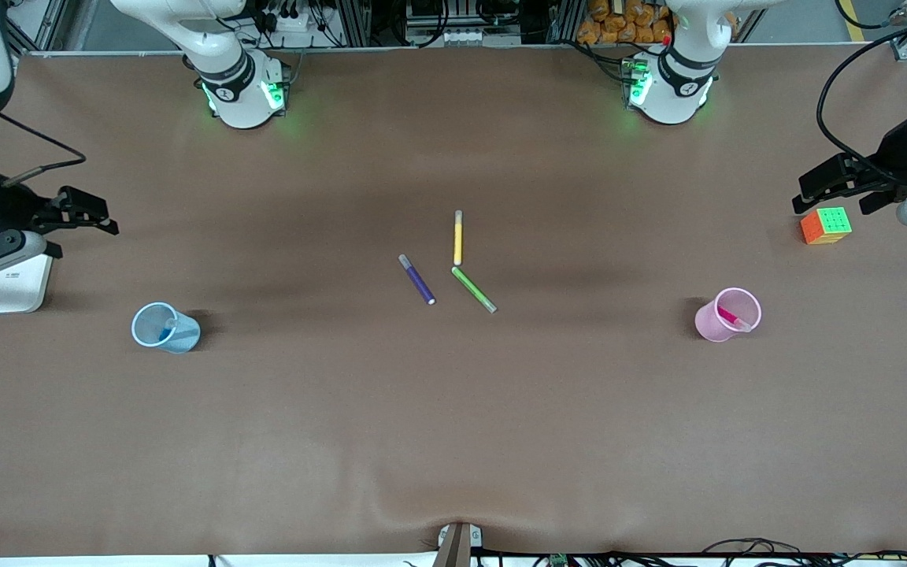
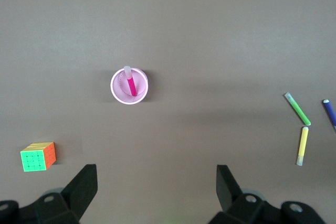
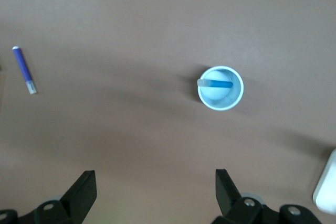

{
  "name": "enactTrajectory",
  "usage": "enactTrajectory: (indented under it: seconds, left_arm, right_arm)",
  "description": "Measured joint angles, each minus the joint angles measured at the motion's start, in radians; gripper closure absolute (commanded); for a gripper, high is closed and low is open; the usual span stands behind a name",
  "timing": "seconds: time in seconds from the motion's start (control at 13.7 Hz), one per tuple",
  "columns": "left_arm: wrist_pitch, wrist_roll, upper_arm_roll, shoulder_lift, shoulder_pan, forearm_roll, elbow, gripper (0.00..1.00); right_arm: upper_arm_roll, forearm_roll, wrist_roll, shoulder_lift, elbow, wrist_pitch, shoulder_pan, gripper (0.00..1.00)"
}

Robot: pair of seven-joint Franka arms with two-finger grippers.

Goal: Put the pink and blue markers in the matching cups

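The pink marker (image 1: 733, 318) stands tilted inside the pale pink cup (image 1: 709, 324) toward the left arm's end of the table. The blue marker (image 1: 166, 331) leans inside the pale blue cup (image 1: 184, 339) toward the right arm's end. My left gripper (image 1: 831, 205) is open and empty, raised beside a colour cube. Its wrist view shows the pink cup (image 2: 116, 92) and pink marker (image 2: 131, 83) ahead of the open gripper (image 2: 156, 174). My right gripper (image 1: 99, 216) is open and empty, raised over a white box. Its wrist view shows the blue cup (image 3: 232, 100) and blue marker (image 3: 218, 83) ahead of the open gripper (image 3: 155, 177).
A dark purple pen (image 1: 417, 279), a yellow pen (image 1: 458, 238) and a lime-green pen (image 1: 474, 290) lie in the table's middle. A colour cube (image 1: 826, 225) sits near the left gripper. A white box (image 1: 16, 287) lies near the right gripper.
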Motion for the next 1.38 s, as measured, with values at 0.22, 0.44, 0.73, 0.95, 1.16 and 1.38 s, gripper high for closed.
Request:
enactTrajectory:
  seconds: [0.22, 0.44, 0.73, 0.95, 1.16, 1.38]
  left_arm:
    - [0.000, 0.000, 0.001, 0.003, 0.000, 0.000, 0.000, 0.00]
    - [0.000, 0.000, 0.001, 0.008, 0.001, 0.000, 0.000, 0.00]
    - [0.000, 0.042, 0.026, 0.009, -0.005, 0.017, 0.003, 0.00]
    - [0.000, 0.044, 0.111, 0.008, -0.075, 0.028, 0.008, 0.00]
    - [0.000, 0.047, 0.171, 0.009, -0.100, 0.028, 0.008, 0.00]
    - [0.000, 0.051, 0.173, 0.009, -0.107, 0.028, 0.008, 0.00]
  right_arm:
    - [0.003, -0.049, 0.175, -0.005, 0.057, -0.055, 0.029, 0.00]
    - [-0.010, -0.054, 0.250, -0.005, 0.112, -0.105, 0.025, 0.00]
    - [-0.022, -0.048, 0.278, -0.005, 0.157, -0.149, -0.024, 0.00]
    - [-0.023, -0.021, 0.330, -0.005, 0.184, -0.193, -0.060, 0.00]
    - [-0.017, -0.018, 0.343, -0.005, 0.188, -0.203, -0.061, 0.00]
    - [-0.014, -0.018, 0.346, -0.005, 0.188, -0.204, -0.061, 0.00]
